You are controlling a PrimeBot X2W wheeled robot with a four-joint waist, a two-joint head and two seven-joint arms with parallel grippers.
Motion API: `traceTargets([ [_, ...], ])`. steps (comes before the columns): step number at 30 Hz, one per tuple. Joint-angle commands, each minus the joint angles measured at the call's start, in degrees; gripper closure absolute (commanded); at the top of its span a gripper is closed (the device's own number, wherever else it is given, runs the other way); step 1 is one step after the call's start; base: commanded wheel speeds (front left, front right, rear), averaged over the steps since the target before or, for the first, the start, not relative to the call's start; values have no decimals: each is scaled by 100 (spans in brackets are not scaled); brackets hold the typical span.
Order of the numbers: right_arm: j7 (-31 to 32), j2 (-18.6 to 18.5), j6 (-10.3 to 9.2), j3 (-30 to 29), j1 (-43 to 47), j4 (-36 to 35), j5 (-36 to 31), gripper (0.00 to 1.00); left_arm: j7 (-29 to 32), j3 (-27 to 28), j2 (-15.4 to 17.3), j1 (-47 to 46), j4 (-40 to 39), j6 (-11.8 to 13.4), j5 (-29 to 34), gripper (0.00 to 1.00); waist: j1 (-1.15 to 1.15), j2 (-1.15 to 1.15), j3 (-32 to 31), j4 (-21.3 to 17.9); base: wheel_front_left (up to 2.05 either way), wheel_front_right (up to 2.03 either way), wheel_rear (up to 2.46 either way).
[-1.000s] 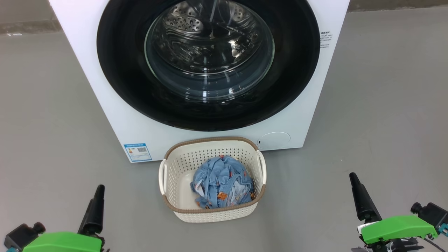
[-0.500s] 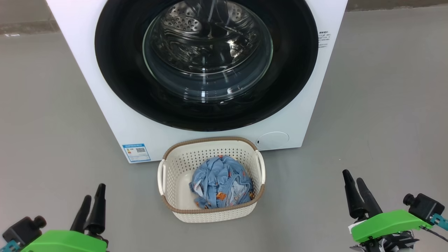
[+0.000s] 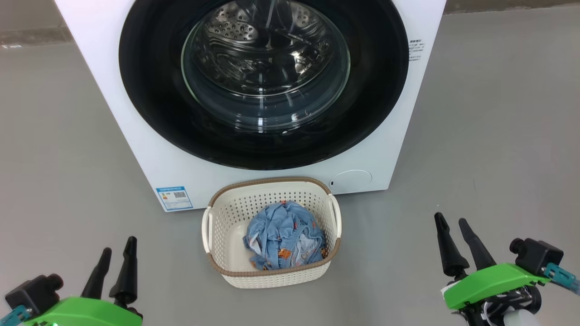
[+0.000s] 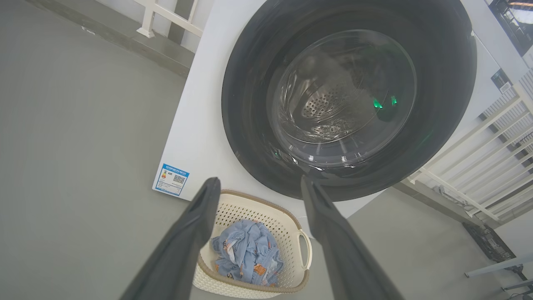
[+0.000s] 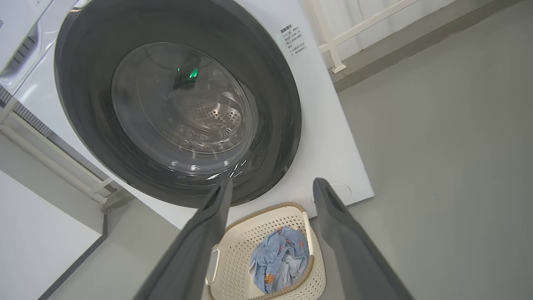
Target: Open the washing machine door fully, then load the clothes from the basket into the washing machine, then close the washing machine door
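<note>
washing machine door (image 3: 264,77) shut, clothes (image 3: 284,235) in the basket (image 3: 267,181) on the floor (image 3: 68,158) in front of the washing machine (image 3: 136,149); left end effector (image 3: 119,244) and right end effector (image 3: 449,218) both released, empty, well back: I'd hook the rim's latch side, swing it fully open

Found on washer (image 3: 145,149) front, lower left: blue label (image 3: 174,198) with QR code, lettering too small to read. Found at upper right of same front: block of dark print (image 3: 416,49), likewise illegible.
</note>
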Motion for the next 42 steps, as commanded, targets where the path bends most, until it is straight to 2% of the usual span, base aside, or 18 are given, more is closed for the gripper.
traceTargets([
  [1, -99, -52, 6, 133, -317, -137, -263, 0, -92, 115, 206, -295, -125, -10, 203, 0, 0, 0, -2, -1, 0, 0, 0],
  [26, -502, -96, 8, 324, -530, -2, -2120, 0, -496, 22, 441, -266, -109, -14, 1790, 0, 0, 0, -23, -40, 0, 0, 0],
  [42, -769, -74, 10, 367, -680, 23, -3121, 0, -764, 63, 533, -309, -79, -16, 2585, 0, 0, 0, -2, -74, 0, 0, 0],
])
